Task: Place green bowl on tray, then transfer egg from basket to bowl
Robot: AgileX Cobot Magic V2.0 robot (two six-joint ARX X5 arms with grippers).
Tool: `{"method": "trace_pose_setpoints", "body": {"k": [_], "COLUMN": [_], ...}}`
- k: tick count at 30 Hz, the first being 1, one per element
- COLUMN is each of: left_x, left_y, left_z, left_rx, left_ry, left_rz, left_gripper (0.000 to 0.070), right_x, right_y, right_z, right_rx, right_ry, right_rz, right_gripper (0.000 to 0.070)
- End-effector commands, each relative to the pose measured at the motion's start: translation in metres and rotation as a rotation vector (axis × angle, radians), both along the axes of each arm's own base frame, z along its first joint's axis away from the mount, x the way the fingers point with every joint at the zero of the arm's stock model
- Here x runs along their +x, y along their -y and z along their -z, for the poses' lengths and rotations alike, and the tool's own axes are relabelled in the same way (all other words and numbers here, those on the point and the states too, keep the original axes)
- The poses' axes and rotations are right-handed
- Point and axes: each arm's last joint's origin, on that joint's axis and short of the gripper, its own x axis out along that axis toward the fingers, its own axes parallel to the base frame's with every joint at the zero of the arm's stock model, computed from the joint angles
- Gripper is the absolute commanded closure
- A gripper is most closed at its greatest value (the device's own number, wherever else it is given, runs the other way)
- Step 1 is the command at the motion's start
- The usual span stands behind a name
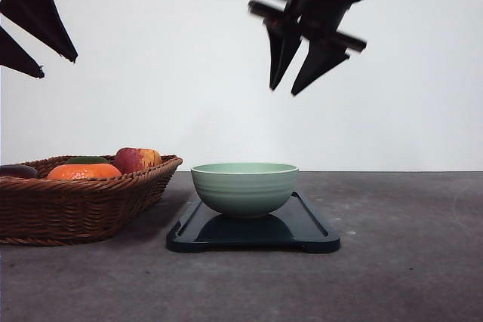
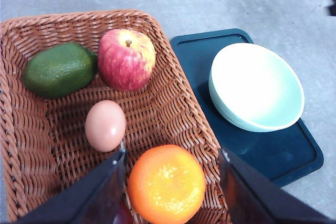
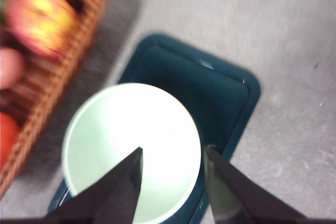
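Here, at the far left of the front view, the left gripper (image 1: pixel 30 47) is held high above the wicker basket (image 1: pixel 75 209), with its fingers spread apart and nothing between them. In the left wrist view the egg (image 2: pixel 105 125) is seen on the basket floor, between the avocado (image 2: pixel 59 70) and the orange (image 2: pixel 167 184), and just beside the red-yellow apple (image 2: pixel 126 59), apparently without touching any of them. The egg is judged to be light, smooth and fragile, so a gentle squeeze is needed. It should probably be taken across its narrow middle, from above, where the shell is widest and the pads cannot slide off. The woven floor is uneven, so some rolling can be expected when one pad arrives first.

Further right, the green bowl (image 1: pixel 244 188) is already set on the dark tray (image 1: pixel 317 239), toward the tray's basket side. Its inside is empty and looks hard and glazed; the egg should be lowered close to the bottom before it is released, not dropped.

Above the bowl the right gripper (image 1: pixel 303 62) is seen, parted and holding nothing.
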Motion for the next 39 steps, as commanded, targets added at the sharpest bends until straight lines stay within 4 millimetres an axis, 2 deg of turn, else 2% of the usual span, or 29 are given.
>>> {"method": "trace_pose_setpoints", "body": {"k": [1,15,21,25,30,35,39], "left_x": [0.003,0.003,0.003,0.006,0.02,0.045,0.071], "left_y": [0.001,0.001,0.001,0.002,0.004,0.011,0.019], "left_z": [-0.005,-0.005,-0.006,-0.014,-0.03,-0.038,-0.036], "left_rx": [-0.001,-0.004,-0.004,-0.006,0.023,0.078,0.162], "left_ry": [0.027,0.024,0.025,0.041,-0.044,-0.183,-0.242], "left_rz": [0.009,0.007,0.006,0.006,-0.018,-0.031,-0.024], "left_gripper": [0.035,0.035,0.0349,0.0349,0.0349,0.0348,0.0329], "right_x": [-0.006,-0.108,-0.143,-0.153,-0.153,-0.153,-0.153], "right_y": [0.0,0.054,0.072,0.077,0.078,0.077,0.077], "right_z": [0.017,0.042,0.043,0.035,0.026,0.026,0.026], "right_rx": [-0.015,0.065,0.105,0.122,0.162,0.164,0.164], "right_ry": [-0.017,0.121,0.123,0.17,0.243,0.248,0.247], "right_rz": [-0.014,-0.003,0.033,0.029,0.03,0.03,0.03], "right_gripper": [0.0475,0.0475,0.0475,0.0475,0.0475,0.0475,0.0475]}}
